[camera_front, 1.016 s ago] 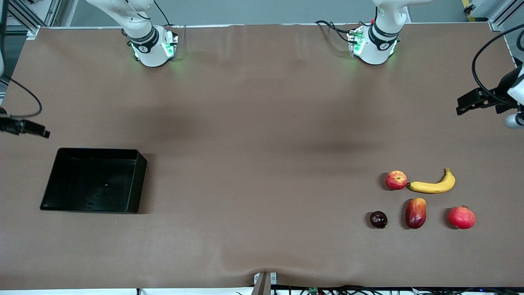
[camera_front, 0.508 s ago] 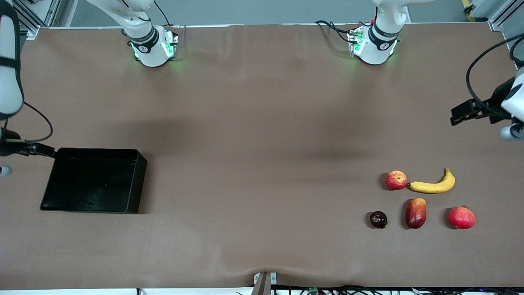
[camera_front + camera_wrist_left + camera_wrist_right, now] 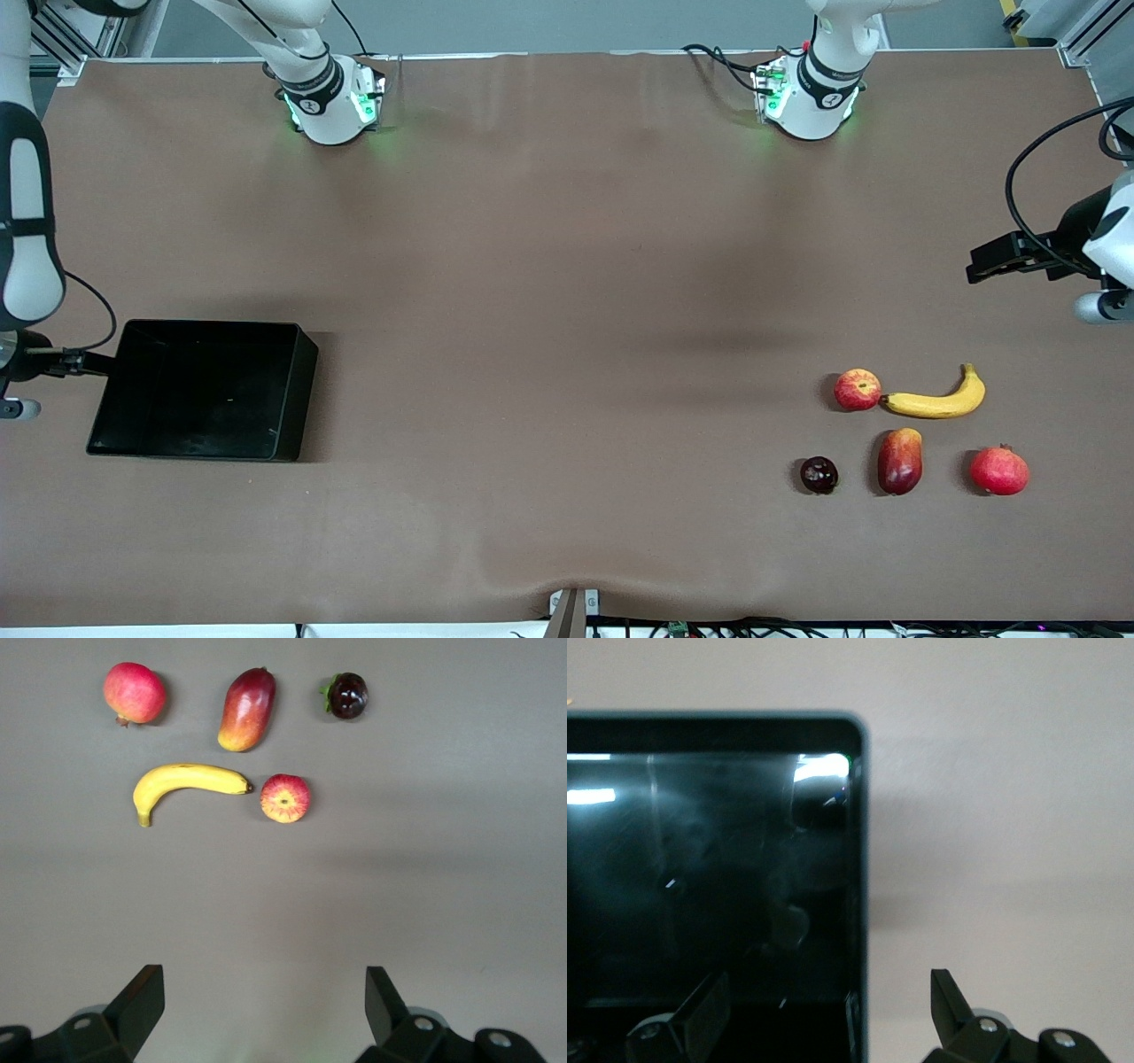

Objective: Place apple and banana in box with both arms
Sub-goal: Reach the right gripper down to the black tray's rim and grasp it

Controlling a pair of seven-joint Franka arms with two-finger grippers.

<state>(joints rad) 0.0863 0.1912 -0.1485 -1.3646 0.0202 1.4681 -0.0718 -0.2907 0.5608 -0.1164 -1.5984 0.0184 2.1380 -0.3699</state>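
Front view shows a brown table (image 3: 549,292) with the fruits grouped toward the left arm's end, close to the edge nearest the camera. The apple (image 3: 858,389) lies beside the banana (image 3: 937,400), the banana's dark tip just reaching the apple; whether they actually touch is hard to tell. Nearer the camera sits a row of three: a small dark-maroon fruit (image 3: 819,475), a red-and-orange mango (image 3: 900,461) and a pomegranate (image 3: 999,470), each apart from the others.

The box (image 3: 133,354) rests toward the right arm's end of the table, with nothing in it but a tiny speck on its floor.

The left gripper (image 3: 983,264) hangs in the air over the table's edge at the left arm's end, over bare cloth and well apart from the fruits. In the left wrist view its fingers (image 3: 142,997) stand wide apart with nothing between them.

The right gripper (image 3: 75,361) is at the table's edge at the right arm's end, just beside the box's outer wall. The right wrist view looks down on the box's rim (image 3: 859,859), and this gripper's fingers (image 3: 948,997) are likewise spread wide and hold nothing.
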